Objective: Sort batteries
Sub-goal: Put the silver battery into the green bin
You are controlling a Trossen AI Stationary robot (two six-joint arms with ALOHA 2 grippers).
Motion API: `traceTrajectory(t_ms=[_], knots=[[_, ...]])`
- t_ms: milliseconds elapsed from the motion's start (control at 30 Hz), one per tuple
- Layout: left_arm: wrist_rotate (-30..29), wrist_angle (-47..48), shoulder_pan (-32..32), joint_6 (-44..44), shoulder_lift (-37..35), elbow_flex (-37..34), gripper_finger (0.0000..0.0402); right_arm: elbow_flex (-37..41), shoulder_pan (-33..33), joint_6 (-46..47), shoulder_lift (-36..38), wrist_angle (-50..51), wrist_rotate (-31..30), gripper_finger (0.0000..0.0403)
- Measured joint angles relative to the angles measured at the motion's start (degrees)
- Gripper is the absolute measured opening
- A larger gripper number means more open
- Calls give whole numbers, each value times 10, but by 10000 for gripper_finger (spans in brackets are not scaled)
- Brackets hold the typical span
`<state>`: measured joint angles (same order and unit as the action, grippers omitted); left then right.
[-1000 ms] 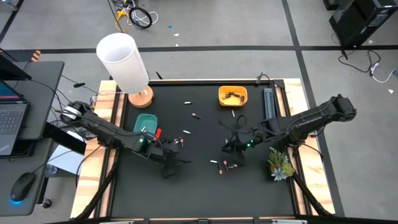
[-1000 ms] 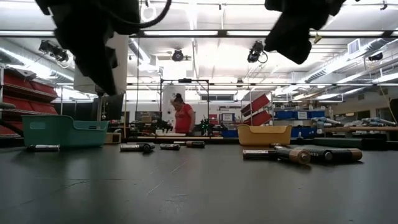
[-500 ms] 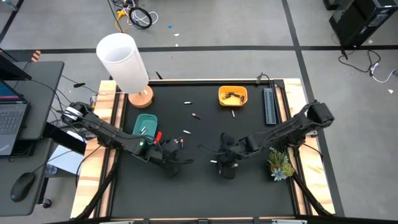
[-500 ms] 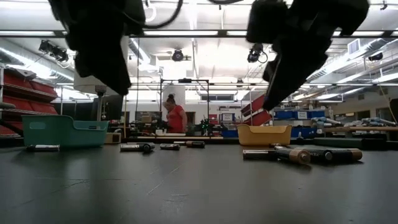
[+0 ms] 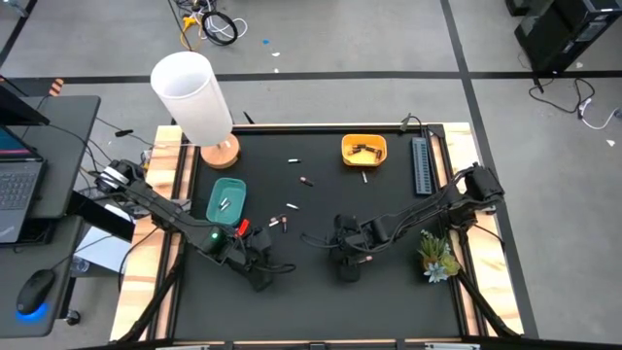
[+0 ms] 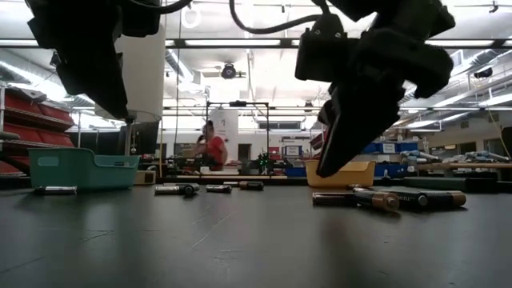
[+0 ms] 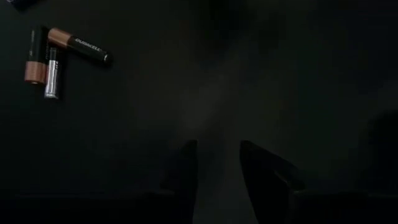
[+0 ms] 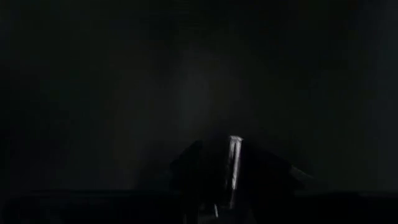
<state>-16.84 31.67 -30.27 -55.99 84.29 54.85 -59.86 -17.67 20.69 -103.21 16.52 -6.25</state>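
- Because sorting goes piece by piece, right gripper (image 8: 231,163) reaches for one silver battery (image 8: 232,155) on the bench (image 5: 311,301).
- Left gripper (image 7: 214,163), slightly parted, holds nothing near-left.

A level look across a dark table (image 6: 240,248) toward a bright workshop. Two dark robot arms hang in from above, blurred and close: the left gripper (image 6: 88,68) near the left edge, the right gripper (image 6: 364,96) right of centre, its tip clear of the tabletop. Along the far edge sit a teal bin (image 6: 80,170) on the left and a yellow bin (image 6: 346,174) partly behind the right gripper. Batteries (image 6: 384,198) lie scattered on the table, a few copper-ended ones at right, smaller ones near the middle and one by the teal bin. A person in a red top (image 6: 210,148) stands far behind.
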Motion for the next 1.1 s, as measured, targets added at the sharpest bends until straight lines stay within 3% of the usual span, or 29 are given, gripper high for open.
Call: traceTrajectory(t_ms=[633,1100], knots=[[-4,12,-2,3,0,0,131,1,6,8,-36,-23,-28,113],[-5,13,-2,3,0,0,131,43,5,14,-32,-62,-20,50]])
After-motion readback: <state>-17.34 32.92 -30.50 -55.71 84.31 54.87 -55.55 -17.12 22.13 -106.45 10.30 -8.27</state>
